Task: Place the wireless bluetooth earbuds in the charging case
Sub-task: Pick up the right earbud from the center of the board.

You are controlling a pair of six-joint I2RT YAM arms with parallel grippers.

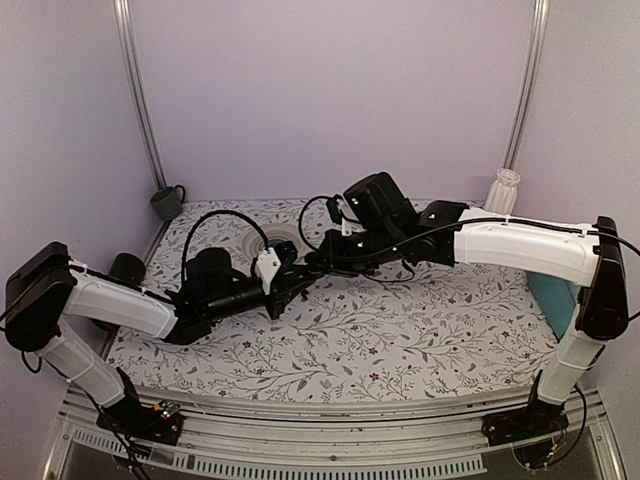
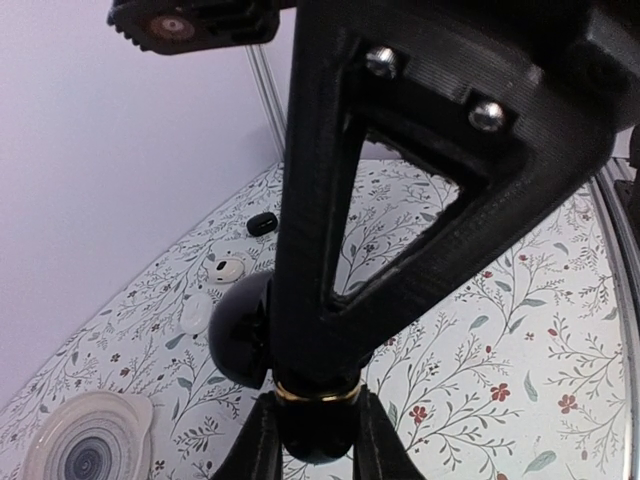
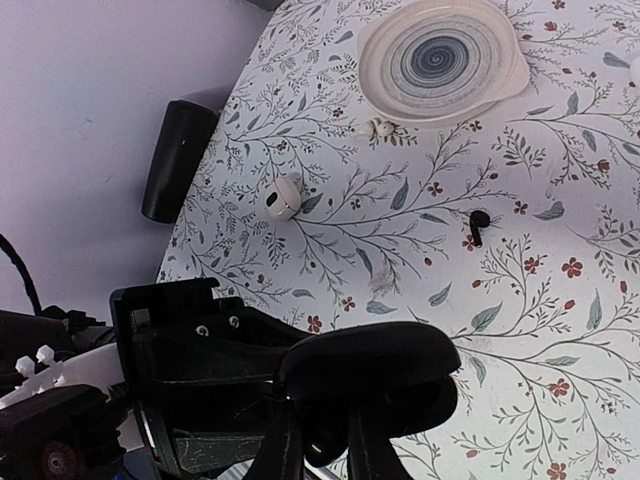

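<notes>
Right gripper [image 3: 322, 440], jaws nearly shut on something, down at charging case [image 2: 240, 335] clamped tight in left gripper [image 2: 318, 440]. One earbud [image 3: 478, 226] loose on tablecloth [image 3: 520, 330]. Likely step: seating first bud; next, fetching the loose one.

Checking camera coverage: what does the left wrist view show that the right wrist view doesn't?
Left wrist only: a metal strip in the wall corner. Right wrist only: a black cylinder by the wall. Both: the glossy black case, a black frame with two screws, the plate, a white case, the floral cloth. The right view's black earbud may be the left's small black lump.
</notes>
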